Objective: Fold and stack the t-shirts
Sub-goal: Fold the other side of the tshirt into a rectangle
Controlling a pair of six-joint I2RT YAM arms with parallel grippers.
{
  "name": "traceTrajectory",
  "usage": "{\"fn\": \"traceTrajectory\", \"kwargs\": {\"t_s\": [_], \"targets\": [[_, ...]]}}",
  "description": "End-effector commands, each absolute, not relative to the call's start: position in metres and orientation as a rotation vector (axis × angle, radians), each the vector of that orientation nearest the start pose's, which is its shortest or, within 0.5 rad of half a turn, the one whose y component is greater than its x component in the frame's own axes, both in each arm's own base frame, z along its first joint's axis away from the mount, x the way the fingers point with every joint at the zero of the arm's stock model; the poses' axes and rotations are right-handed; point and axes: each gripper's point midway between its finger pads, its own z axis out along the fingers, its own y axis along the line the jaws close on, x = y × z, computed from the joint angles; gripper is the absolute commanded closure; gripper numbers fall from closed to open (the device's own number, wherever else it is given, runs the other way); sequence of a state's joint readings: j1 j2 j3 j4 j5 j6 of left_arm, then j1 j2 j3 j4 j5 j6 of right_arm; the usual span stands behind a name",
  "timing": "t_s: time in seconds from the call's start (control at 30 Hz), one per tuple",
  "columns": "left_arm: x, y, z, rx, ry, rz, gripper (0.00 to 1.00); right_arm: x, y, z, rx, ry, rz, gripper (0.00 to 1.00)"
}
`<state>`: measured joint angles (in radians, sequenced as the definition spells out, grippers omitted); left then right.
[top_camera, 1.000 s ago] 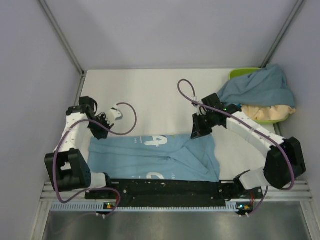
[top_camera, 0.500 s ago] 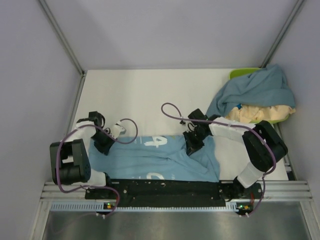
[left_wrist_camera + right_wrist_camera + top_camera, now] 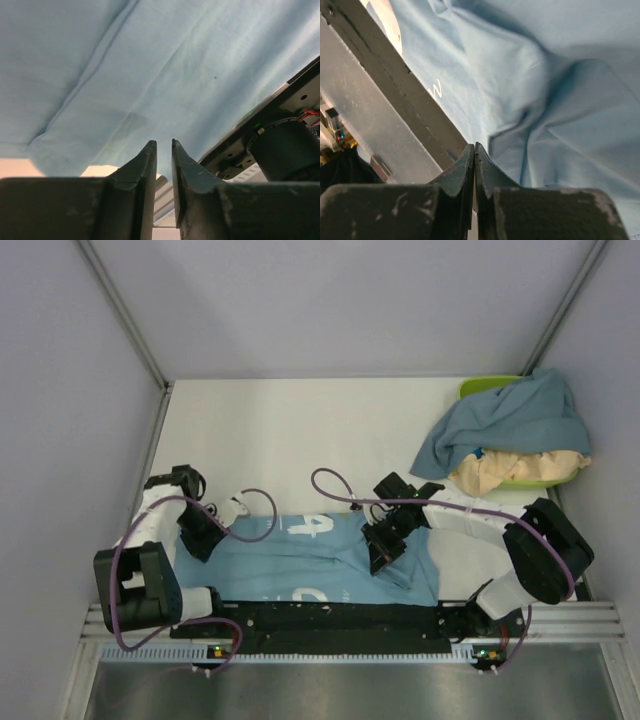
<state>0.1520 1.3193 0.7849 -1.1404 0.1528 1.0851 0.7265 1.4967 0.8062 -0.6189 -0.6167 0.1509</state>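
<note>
You had the light sky-blue cotton t-shirt with white block lettering [image 3: 300,560] lying spread along the near edge of the white table [image 3: 300,430]. Its near hem was against the black base rail [image 3: 330,615], and its right half was rumpled into deep creases. The left tool [image 3: 203,537] sat low at the shirt's left edge. In the wrist view its fingers [image 3: 145,165] were drawn almost together, with only a thin slit and no cloth seen between them. The right tool [image 3: 383,552] rested on the creased right-middle of the shirt, clenched tip to tip. No cloth showed between its tips either.

The duller slate-blue t-shirt [image 3: 500,420] and the beige t-shirt [image 3: 515,468] were heaped at the far right. They lay over the lime-green plastic tray [image 3: 480,388], well apart from your working area.

The step looked like flattening this first shirt ahead of its fold. To do it well, you needed to stroke outward from the middle with both tools held low. The ridges beside the right tool wanted pushing toward the right hem, not bunching further. You also needed to keep the hem from sliding over the rail. Both tools would have had to release before any pinch. Matching corners, taken level, would have given a square fold.
</note>
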Motion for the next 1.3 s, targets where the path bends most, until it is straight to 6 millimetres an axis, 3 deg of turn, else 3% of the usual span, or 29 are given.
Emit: {"fn": "traceTrajectory", "kwargs": {"t_s": [0.0, 0.13, 0.27, 0.33, 0.4, 0.43, 0.53, 0.67, 0.73, 0.8, 0.9, 1.0, 1.07, 1.27], "targets": [[0.173, 0.021, 0.086, 1.402, 2.63, -0.304, 0.71, 0.114, 0.257, 0.077, -1.099, 2.709, 1.113, 1.0], [0.242, 0.007, 0.11, 1.149, 2.476, -0.242, 0.68, 0.147, 0.271, 0.1, -1.082, 2.599, 1.017, 1.0], [0.27, 0.007, 0.098, 1.042, 2.494, -0.225, 0.7, 0.207, 0.265, 0.101, -0.879, 2.591, 0.718, 1.0], [0.267, 0.0, 0.093, 1.046, 2.509, -0.296, 0.69, 0.216, 0.264, 0.087, -0.834, 2.641, 0.7, 1.0], [0.262, -0.019, 0.097, 1.056, 2.479, -0.399, 0.65, 0.214, 0.264, 0.08, -0.809, 2.69, 0.703, 0.86], [0.262, -0.034, 0.103, 1.052, 2.446, -0.443, 0.61, 0.216, 0.261, 0.08, -0.774, 2.697, 0.695, 0.84], [0.265, -0.102, 0.128, 1.16, 2.256, -0.576, 0.57, 0.238, 0.244, 0.089, -0.562, 2.69, 0.709, 0.83], [0.262, -0.199, 0.153, 1.344, 2.017, -0.768, 0.57, 0.26, 0.208, 0.075, -0.328, 2.755, 0.662, 0.98], [0.25, -0.238, 0.149, 1.485, 1.957, -0.834, 0.56, 0.26, 0.191, 0.058, -0.239, 2.811, 0.622, 1.0], [0.234, -0.279, 0.144, 1.629, 1.878, -0.906, 0.49, 0.258, 0.175, 0.041, -0.168, 2.86, 0.548, 1.0], [0.23, -0.328, 0.141, 1.722, 1.76, -0.951, 0.41, 0.264, 0.154, 0.028, -0.066, 2.865, 0.438, 0.87], [0.229, -0.367, 0.137, 1.798, 1.683, -0.97, 0.39, 0.264, 0.147, 0.027, -0.034, 2.849, 0.414, 0.75], [0.226, -0.382, 0.127, 1.847, 1.655, -0.982, 0.38, 0.265, 0.143, 0.025, -0.016, 2.852, 0.403, 0.72], [0.198, -0.395, 0.088, 2.05, 1.595, -1.046, 0.42, 0.27, 0.133, 0.026, 0.045, 2.842, 0.424, 0.67]]}}
